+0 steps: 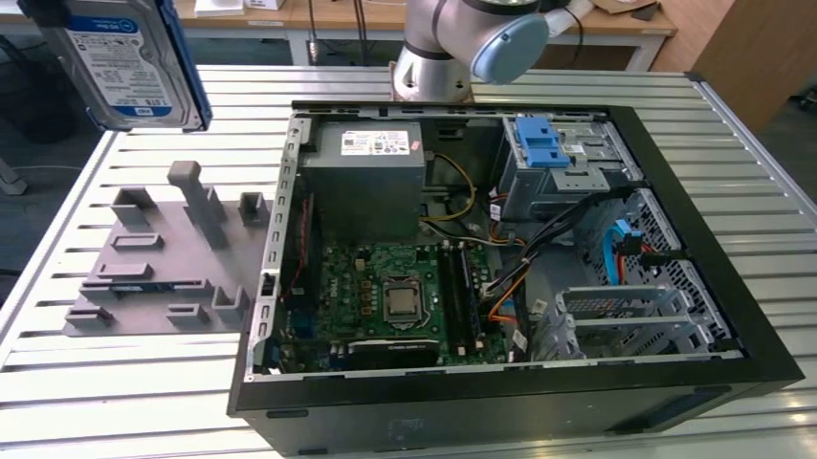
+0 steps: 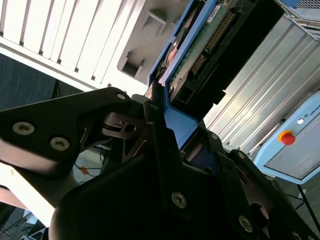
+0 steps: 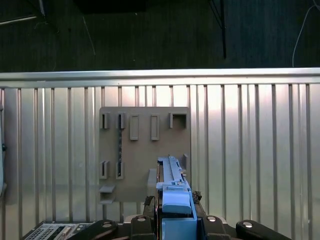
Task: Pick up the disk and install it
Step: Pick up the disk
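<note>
A: Nearest the lens: gripper (image 2: 177, 122), fingers (image 2: 156, 120) clamped on the blue carrier edge of the disk (image 2: 205, 45). Confirm?

B: Confirmed, firm pinch, carrier sandwiched between both fingers in both wrist views.

A: Location?

B: The disk (image 1: 121, 62) up in the air, well outside the computer case (image 1: 715, 316), off its side at the exterior view's left. Over the grey fixture (image 1: 153, 258) lying just beside the case.

A: Progress?

B: Pick-up judged done, lifted clear of the fixture. Install not yet done: drive cage (image 1: 562, 153) with blue latches inside the case, well apart from the disk.

A: Print?

B: White-and-blue label on the disk, white sticker on the power supply (image 1: 370, 177) inside the case. Text present, not transcribed.
</note>
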Robot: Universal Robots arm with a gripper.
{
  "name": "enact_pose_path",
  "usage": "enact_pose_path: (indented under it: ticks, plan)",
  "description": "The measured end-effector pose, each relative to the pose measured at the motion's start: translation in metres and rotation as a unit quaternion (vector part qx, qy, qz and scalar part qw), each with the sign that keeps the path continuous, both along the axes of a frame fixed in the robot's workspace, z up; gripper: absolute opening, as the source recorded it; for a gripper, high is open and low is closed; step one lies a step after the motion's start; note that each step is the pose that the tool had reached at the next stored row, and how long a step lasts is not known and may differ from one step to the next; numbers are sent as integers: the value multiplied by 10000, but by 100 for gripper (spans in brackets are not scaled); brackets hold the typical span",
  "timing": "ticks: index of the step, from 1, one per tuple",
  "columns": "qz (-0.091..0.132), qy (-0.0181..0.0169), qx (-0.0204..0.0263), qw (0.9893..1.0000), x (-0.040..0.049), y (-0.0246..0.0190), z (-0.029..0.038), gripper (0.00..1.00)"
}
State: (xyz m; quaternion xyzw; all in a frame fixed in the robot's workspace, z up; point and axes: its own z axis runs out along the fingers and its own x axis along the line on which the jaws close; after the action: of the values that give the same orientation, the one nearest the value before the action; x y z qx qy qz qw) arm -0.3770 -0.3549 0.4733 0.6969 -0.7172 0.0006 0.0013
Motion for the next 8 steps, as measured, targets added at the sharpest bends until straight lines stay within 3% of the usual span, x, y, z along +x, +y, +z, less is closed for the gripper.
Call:
enact_pose_path:
  ticks: [8]
  plan:
    - [0,1,0,10000,92,-6,0,36]
